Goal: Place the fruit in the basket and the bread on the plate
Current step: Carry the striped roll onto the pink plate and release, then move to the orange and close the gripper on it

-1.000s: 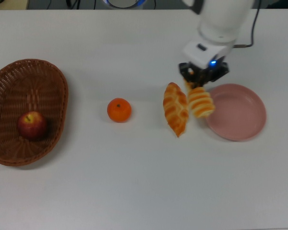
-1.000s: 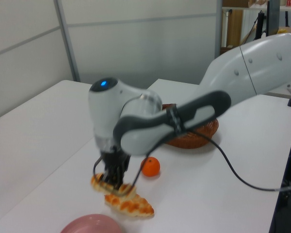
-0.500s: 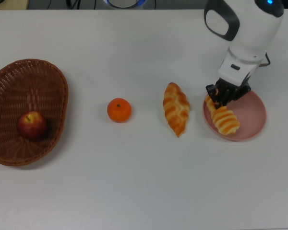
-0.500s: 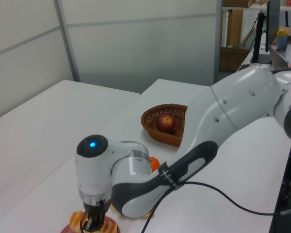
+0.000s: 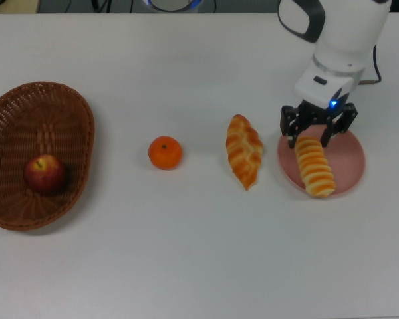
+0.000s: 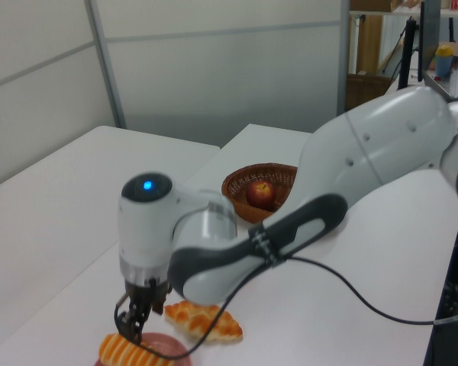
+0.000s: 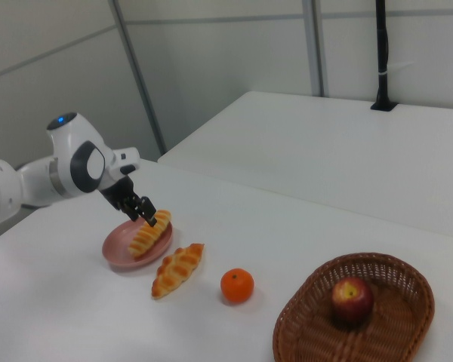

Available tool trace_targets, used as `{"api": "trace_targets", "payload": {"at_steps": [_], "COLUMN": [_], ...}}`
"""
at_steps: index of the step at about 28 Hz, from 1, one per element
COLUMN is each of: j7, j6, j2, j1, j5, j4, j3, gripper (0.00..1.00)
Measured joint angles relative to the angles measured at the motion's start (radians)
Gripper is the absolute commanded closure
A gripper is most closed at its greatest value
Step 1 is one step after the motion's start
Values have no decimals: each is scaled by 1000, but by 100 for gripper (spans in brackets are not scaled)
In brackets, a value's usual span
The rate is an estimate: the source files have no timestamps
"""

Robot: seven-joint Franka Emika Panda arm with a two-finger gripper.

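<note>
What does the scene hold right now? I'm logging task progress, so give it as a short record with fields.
apple: inside the wicker basket
mandarin: on the table, outside the basket
braided loaf: on the table, beside the pink plate
spiral roll: lying on the plate
gripper: jaws open, straddling the roll's far end in the top view
left to do: mandarin into basket, loaf onto plate
</note>
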Motion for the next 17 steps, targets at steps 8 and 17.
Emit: {"api": "trace_targets", "payload": {"at_steps": [8,17], "j7": [7,-109], "j6": [-170,-409], "j2": [-84,-123], "j1": [-35,-231], "j5": [18,18], "j4": [1,-5], "j3": [-14,-31], "gripper": [0,0]}}
